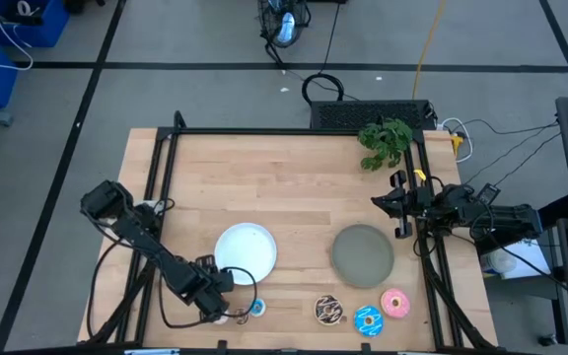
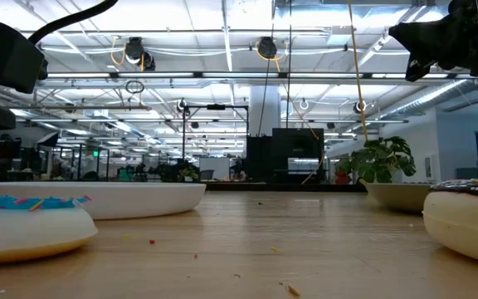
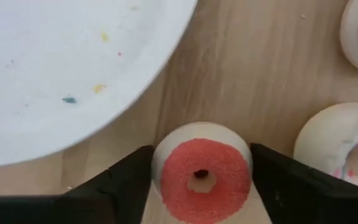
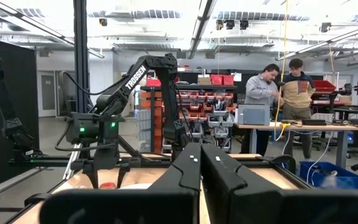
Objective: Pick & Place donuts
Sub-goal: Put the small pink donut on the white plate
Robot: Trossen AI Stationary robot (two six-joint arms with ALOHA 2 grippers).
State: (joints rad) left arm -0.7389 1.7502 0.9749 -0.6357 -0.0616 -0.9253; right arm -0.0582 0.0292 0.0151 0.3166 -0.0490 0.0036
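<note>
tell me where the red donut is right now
The red donut sits between the left gripper fingers, on the table just off the white plate, at the near left in the high view.

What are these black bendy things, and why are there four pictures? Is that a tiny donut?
They are two robot arms working at a wooden table. One picture looks down from above, one looks level across the tabletop, and two come from cameras on the arms' wrists. The left hand is low at the table's front edge, with its two fingers on either side of a small red donut, right beside the white plate. The right hand waits shut, raised at the table's right side. Also on the table: a grey plate, a chocolate donut, a blue donut, a pink donut and a green plant. Yes, it is a toy donut!
</note>
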